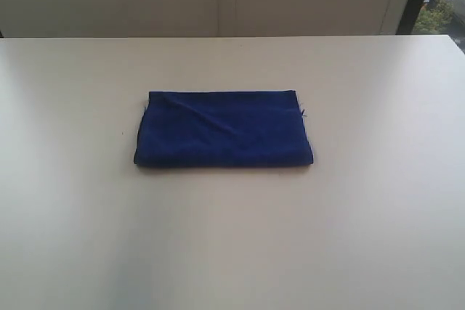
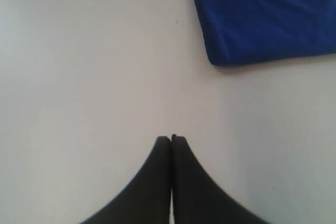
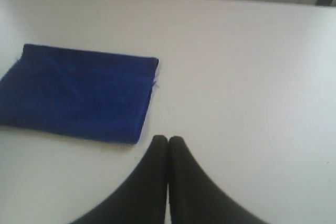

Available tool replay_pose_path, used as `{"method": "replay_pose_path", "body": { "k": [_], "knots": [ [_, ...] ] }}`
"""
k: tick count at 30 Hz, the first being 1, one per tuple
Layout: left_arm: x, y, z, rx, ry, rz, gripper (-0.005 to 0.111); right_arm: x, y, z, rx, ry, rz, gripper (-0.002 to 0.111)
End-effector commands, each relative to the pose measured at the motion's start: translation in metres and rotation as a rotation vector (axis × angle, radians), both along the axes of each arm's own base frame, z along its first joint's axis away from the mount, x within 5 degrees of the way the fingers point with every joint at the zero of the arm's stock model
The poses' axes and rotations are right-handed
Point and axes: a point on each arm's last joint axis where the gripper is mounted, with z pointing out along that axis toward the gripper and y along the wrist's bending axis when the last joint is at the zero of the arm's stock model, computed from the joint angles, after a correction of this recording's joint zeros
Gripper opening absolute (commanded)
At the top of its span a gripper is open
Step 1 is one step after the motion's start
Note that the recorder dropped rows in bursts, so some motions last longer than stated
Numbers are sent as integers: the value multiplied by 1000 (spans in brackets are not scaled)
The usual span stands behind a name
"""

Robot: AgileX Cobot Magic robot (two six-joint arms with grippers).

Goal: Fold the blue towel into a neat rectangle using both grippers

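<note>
**Towel lies crosswise between two shut, empty arms, with the left one closer**

My left arm [image 2: 171, 138] hangs over bare worktop [image 1: 363, 237], clear of the cloth. Its jaws are pressed together with nothing between them. From there, the towel's near-left corner lies ahead and off toward the middle, with a clear strip of pale surface between that corner and the tips.

The deep royal-blue terry towel [image 1: 224, 129] sits flat in the centre. It is already a tidy stacked rectangle, with its long axis running side to side from one arm to the other. Its layered edges show at the right-hand short end.

My right arm [image 3: 167, 138] is also closed tight and holds nothing. Its tips hover high above the table, well away from the towel's near-right corner, without touching it.

I judge the left arm nearer to the towel than the right. For another fold across the long axis, each arm would take the short end on its own side, and the right would have further to go.
</note>
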Motion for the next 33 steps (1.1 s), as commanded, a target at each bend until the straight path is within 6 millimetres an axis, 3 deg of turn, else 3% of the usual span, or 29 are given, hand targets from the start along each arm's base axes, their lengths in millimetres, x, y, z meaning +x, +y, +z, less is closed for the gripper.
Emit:
{"method": "replay_pose_path", "body": {
  "k": [1, 3, 8, 17, 22, 27, 33],
  "knots": [
    [-33, 7, -15, -42, -173, -2, 0, -39, -7, -11, 19, -189, -27, 0],
    [-40, 10, -25, -51, -262, 1, 0, -51, -10, -21, 39, -334, -55, 0],
    [-48, 12, -35, -29, -222, -14, 0, -70, -11, -31, 38, -334, -42, 0],
    [-48, 12, -35, -28, -217, -14, 0, -76, -12, -30, 39, -362, -43, 0],
    [-48, 12, -35, -28, -217, -14, 0, -83, -18, -29, 47, -404, -153, 0],
    [-48, 12, -35, -28, -217, -14, 0, -98, -19, -50, 30, -456, -184, 0],
    [-48, 12, -35, -28, -217, -14, 0, -97, -20, -51, 22, -452, -190, 0]
  ]
}}
